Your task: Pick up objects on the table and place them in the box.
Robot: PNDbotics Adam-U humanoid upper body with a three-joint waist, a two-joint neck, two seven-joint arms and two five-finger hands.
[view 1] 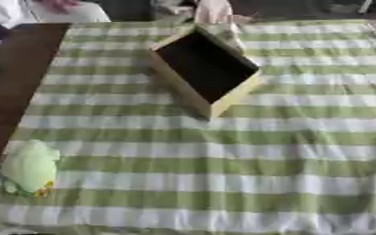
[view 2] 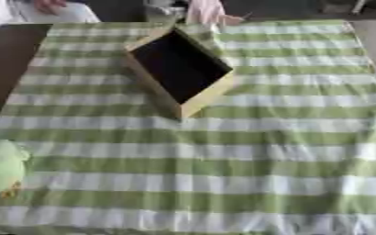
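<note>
green stripes, one box, one soft toy

green and white stripes run across the cloth (view 1: 223, 174) that covers the surface. at the left side the cloth stops and a dark brown bit of the surface (view 1: 14, 78) shows.

a box (view 1: 206, 69) sits on the cloth, toward the far side and a little left of the middle. it is turned so one corner points at the camera. its walls are a light tan colour and the inside looks dark. nothing can be made out inside it.

a soft, pale green toy (view 1: 29, 167) lies on the cloth near the lower left corner, close to the cloth's left edge. it has a small spot of orange and yellow at its near end. it is well apart from the box, with plain striped cloth between them. in the right eye view the toy sits right at the left edge of the picture.

something pink (view 2: 203, 11) hangs just past the far edge of the cloth, behind the box. i cannot tell what it is.

only part of a dark robot hand shows, at the left edge of the left eye view, so i cannot tell if the fingers are apart or together.
</note>
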